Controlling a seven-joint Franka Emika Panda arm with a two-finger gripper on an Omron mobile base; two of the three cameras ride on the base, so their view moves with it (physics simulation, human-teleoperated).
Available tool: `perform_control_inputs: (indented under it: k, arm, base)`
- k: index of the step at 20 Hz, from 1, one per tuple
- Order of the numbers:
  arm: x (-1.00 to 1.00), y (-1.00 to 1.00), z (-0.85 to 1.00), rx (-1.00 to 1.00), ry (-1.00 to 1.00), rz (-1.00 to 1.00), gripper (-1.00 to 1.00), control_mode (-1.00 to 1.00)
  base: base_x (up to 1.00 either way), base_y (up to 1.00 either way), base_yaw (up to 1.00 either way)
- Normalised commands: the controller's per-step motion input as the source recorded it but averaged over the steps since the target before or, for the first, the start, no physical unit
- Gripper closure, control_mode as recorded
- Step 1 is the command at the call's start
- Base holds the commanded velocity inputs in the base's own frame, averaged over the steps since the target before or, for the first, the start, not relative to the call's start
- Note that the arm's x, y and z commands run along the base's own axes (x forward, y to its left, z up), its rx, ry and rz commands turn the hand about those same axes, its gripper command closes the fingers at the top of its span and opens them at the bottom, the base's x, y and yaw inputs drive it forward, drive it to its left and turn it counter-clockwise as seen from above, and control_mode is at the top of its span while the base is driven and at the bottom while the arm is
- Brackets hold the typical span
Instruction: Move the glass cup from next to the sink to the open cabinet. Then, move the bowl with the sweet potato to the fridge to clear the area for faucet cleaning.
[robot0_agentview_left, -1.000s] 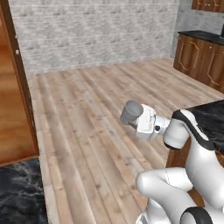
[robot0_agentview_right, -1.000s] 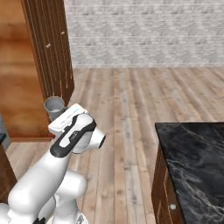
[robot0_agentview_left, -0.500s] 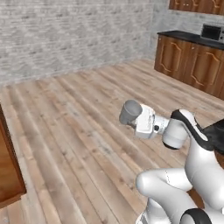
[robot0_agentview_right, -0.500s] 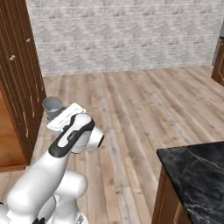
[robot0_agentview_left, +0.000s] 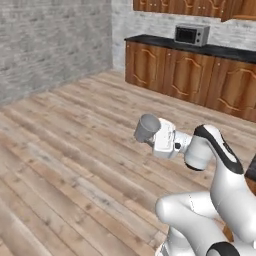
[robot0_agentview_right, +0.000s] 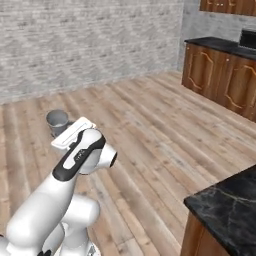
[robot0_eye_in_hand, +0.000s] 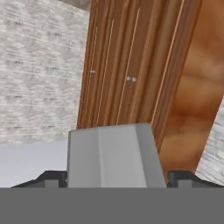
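The glass cup (robot0_agentview_left: 147, 128) is at the end of the arm, high above the wooden floor (robot0_agentview_left: 60, 150), near the middle of the left base view. It is a small tumbler of mid-grey, opaque, without a handle. Its round open mouth looks up, to about 1 o'clock. The rim is a bit lighter than the wall of the cup, and the inside looks darker.

The fingers (robot0_agentview_left: 150, 131) are at the wrist side of the cup, and they are spread wide with the cup between them. In the hand view the cup (robot0_eye_in_hand: 114, 155) stands between the two dark fingertips (robot0_eye_in_hand: 48, 178), one at each lower corner, and the cup reaches from one tip to the other. There its wall is flat grey with a soft vertical shade, and it gets a little narrower toward its far end.

At 1 o'clock in the left base view a row of brown lower cabinets (robot0_agentview_left: 185, 75) stands under a black counter (robot0_agentview_left: 200, 48), and a microwave (robot0_agentview_left: 191, 34) is on this counter.

In the right base view the cup (robot0_agentview_right: 57, 122) is at 9 o'clock, just beyond the white hand. A second black counter (robot0_agentview_right: 227, 205) is at 4 o'clock.

In the hand view tall brown wooden doors (robot0_eye_in_hand: 131, 65) are behind the cup, and a grey brick wall (robot0_eye_in_hand: 39, 65) is to the left.
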Motion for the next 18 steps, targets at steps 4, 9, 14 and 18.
perform_control_inputs:
  k: [4,9,14,18]
  arm:
    - [0.0,0.0,0.0,0.0,0.0,0.0,1.0,1.0]
    - [0.0,0.0,0.0,0.0,0.0,0.0,1.0,1.0]
    - [0.0,0.0,0.0,0.0,0.0,0.0,1.0,1.0]
    - [0.0,0.0,0.0,0.0,0.0,0.0,1.0,1.0]
  base:
    - [1.0,0.7,-0.56]
    - [1.0,0.71,-0.61]
    - [1.0,0.72,-0.64]
    - [1.0,0.72,-0.59]
